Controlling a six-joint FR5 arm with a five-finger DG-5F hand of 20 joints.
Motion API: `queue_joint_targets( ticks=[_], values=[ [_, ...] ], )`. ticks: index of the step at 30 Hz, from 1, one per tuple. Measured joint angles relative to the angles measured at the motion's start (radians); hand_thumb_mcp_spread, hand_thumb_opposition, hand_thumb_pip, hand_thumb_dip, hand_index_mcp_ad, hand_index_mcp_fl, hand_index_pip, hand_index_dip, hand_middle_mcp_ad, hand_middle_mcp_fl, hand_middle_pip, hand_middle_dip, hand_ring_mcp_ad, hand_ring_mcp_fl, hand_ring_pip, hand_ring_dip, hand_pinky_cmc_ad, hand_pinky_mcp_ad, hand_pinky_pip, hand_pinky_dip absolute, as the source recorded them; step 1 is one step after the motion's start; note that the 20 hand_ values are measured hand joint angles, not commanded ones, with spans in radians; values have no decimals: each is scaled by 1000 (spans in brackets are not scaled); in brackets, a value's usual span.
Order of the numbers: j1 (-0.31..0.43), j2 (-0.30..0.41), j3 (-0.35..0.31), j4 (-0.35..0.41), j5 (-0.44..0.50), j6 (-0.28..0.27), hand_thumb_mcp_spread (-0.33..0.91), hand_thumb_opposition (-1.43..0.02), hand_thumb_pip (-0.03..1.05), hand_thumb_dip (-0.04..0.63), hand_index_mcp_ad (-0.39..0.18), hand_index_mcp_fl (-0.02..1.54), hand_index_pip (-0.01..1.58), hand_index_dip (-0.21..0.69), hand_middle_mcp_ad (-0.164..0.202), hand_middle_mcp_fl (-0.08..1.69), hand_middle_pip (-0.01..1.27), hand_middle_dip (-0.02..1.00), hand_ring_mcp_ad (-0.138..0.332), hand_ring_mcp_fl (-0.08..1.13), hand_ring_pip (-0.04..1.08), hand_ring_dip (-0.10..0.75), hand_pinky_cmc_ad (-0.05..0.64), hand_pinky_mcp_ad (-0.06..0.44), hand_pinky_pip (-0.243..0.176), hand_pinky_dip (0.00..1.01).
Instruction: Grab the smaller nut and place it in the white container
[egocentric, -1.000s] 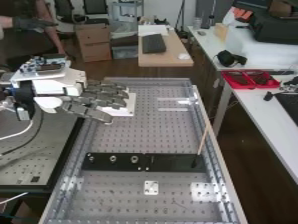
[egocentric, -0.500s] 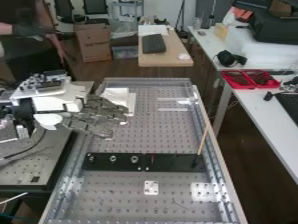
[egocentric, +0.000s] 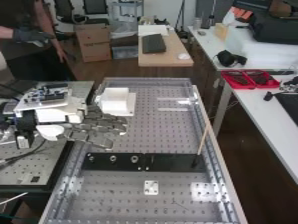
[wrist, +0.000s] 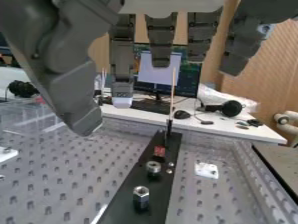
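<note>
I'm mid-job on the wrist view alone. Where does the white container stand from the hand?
Observer: In the high view, the white container stands beyond the hand, toward the bench's far end, on the bench's left side.
Operator: I see two nuts in a row on the black strip. Anything else in line with them?
Observer: Yes. On the black strip, a small piece sits left of both nuts, by the strip's left end. It's too small to identify.

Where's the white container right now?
In the high view, the white container stands on the left side of the perforated plate, toward its far end, just beyond the hand.
</note>
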Motion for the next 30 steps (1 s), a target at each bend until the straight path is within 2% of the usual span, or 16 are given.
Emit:
queue_joint_targets(
  ticks=[6,10,14,23,30],
  values=[
    [-8,-23,8,-3,-11,-26,328,-829,805,175,-117,24,1393,75,86,24,138,187,176,-3,93,86,391,312,-75,195],
    [-9,-35,15,-14,-18,-40,326,-829,859,175,-117,19,1463,72,84,24,138,187,164,-3,93,86,389,312,-75,194],
    [-6,-41,18,-21,-19,-49,335,-833,859,188,-117,24,1525,113,84,24,138,188,164,-3,93,86,379,311,-75,194],
    [-5,-65,22,-24,-25,-78,340,-833,855,194,-131,17,1550,143,86,23,136,192,164,-3,89,86,379,311,-59,178],
    [-10,-87,14,15,-51,-93,354,-834,827,194,-131,21,1557,157,86,24,138,204,154,-3,89,86,379,314,-58,178]
  ],
)
